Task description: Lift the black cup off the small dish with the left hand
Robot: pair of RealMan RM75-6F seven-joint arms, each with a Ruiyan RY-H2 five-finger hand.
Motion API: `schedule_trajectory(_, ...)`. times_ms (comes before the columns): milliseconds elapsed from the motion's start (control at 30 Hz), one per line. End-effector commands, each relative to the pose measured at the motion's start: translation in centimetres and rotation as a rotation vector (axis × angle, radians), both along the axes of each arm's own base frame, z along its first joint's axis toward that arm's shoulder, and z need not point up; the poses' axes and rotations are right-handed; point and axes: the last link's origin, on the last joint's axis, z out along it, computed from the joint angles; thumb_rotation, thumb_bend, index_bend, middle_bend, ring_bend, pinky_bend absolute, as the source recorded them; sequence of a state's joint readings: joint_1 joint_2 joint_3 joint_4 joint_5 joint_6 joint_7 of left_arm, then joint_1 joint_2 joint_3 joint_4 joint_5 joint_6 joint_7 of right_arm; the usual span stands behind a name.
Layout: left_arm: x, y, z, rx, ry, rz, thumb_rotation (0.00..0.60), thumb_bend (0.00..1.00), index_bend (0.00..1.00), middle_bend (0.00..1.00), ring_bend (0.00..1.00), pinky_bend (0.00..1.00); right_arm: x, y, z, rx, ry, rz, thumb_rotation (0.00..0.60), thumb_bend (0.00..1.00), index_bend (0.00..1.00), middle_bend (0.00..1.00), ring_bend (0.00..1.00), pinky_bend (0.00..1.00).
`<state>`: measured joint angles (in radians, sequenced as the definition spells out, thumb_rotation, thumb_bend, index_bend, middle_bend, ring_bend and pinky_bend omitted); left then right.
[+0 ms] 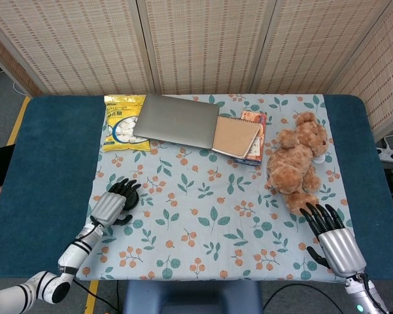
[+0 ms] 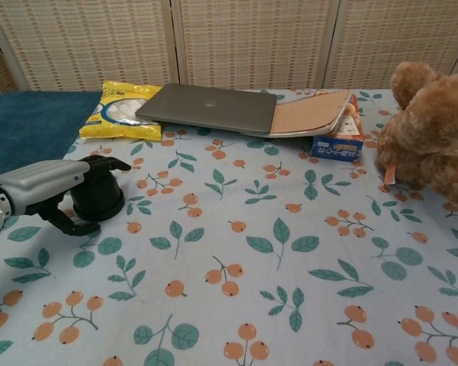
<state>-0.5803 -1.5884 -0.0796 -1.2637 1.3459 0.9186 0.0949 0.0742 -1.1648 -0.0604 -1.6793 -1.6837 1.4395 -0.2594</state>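
- A yellow snack bag [image 1: 123, 123] lies at the far left of the counter [image 1: 46, 170], its clear window showing pale round pieces; it sits beyond my left hand [image 1: 112, 204], apart from it.
- Next to the bag is a closed grey laptop [image 1: 176, 121], flat and matte, with one corner overlapping a brown-covered spiral notebook [image 1: 235, 136].
- The notebook rests tilted on a small printed box [image 2: 337, 143], blue along the side that the chest view shows.
- A fluffy tan teddy bear [image 1: 297, 161] slumps on the right side, well apart from the cup, with my right hand [image 1: 331, 235] just in front of it.
- A pale cloth [image 2: 289, 252] printed with green leaves and orange berries covers the middle of the counter; the bare counter at either side is dark blue and felt-like.
- Nothing stands between the cup and the rest of the things; only cloth surrounds it.
- The black cup [image 2: 97, 192] is a short, dark, rounded shape, wider toward its base, standing upright on the cloth near the left edge.
- I cannot make out a small dish under it; perhaps the dark base is the dish, but the view is too dim to tell.
- My left hand lies low beside the cup, silver back up, dark fingers [image 2: 105, 162] reaching across its top and thumb curling round the near side, loosely wrapped rather than clamped, as far as I can see.
- My right hand rests at the counter's near right edge, holding nothing, fingers straight and spread.
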Motion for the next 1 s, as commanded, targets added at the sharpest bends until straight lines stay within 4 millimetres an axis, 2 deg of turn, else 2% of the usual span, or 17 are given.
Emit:
schedule_trajectory(33,0.4,0.2,0.5,0.036,-0.03,-0.011,0.6,0.31,0.0,0.0,0.0,0.09,0.0,0.0,0.0,-0.001,0.0,0.0,0.6,0.18,0.0,0.0,0.0,0.0)
schedule_trajectory(100,0.6,0.6,1.4,0.1,-0.064,-0.026,0.6,0.32,0.0,0.0,0.0,0.09,0.0,0.0,0.0,-0.004,-0.001,0.0,0.6,0.18,0.0,0.0,0.0,0.0)
schedule_trajectory(433,0.7,0.9,3.1,0.126,-0.069,-0.048,0.6,0.32,0.0,0.0,0.0,0.07,0.1,0.1,-0.1,0.001,0.001,-0.001,0.6,0.18,0.0,0.0,0.0,0.0)
schedule_trajectory(700,-0.2,1.3,3.7,0.101,0.06,-0.017,0.6,0.32,0.06,0.05,0.0,0.07,0.1,0.2,-0.1,0.002,0.001,0.003,0.6,0.18,0.0,0.0,0.0,0.0)
schedule_trajectory(900,-0.3,1.5,3.5,0.076,0.084,0.009,0.6,0.32,0.09,0.06,0.0,0.06,0.1,0.1,-0.1,0.001,0.0,0.003,0.6,0.18,0.0,0.0,0.0,0.0)
schedule_trajectory(1000,-0.3,1.7,3.5,0.086,0.094,0.003,0.6,0.32,0.13,0.11,0.0,0.06,0.1,0.2,-0.1,0.001,0.001,0.002,0.6,0.18,0.0,0.0,0.0,0.0)
